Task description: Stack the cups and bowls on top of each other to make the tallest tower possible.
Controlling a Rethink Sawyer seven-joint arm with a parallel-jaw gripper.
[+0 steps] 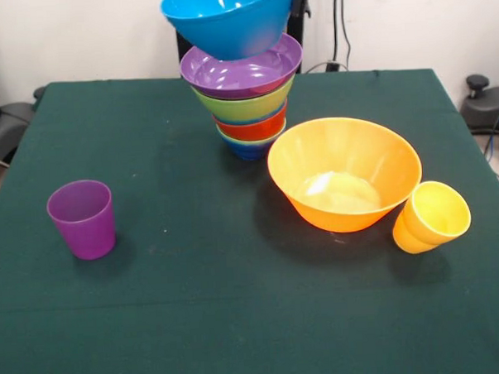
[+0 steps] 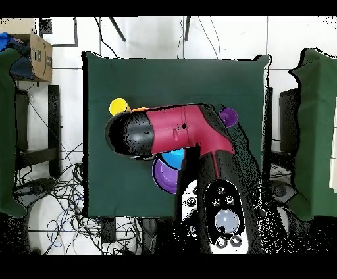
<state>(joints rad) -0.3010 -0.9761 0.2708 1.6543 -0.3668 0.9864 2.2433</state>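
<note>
The tower (image 1: 244, 96) stands at the table's far middle: a small dark blue bowl (image 1: 249, 148) lowest, then a light blue rim, red-orange (image 1: 252, 126), green (image 1: 244, 105) and the wide purple bowl (image 1: 241, 70). The large blue bowl (image 1: 228, 19) is held tilted in the air above the purple bowl. A black part of my gripper (image 1: 297, 9) shows at its right rim; its grip is hidden. The large orange bowl (image 1: 344, 173) stands alone on the right. The yellow cup (image 1: 431, 218) leans beside it. The purple cup (image 1: 82, 219) stands upright at the left.
In the overhead view my red arm (image 2: 181, 130) covers the stack; only parts of the blue bowl (image 2: 174, 158) and purple bowl (image 2: 162, 177) show, plus the yellow cup (image 2: 119, 105) and purple cup (image 2: 229, 117). The green tablecloth (image 1: 197, 313) covers the table.
</note>
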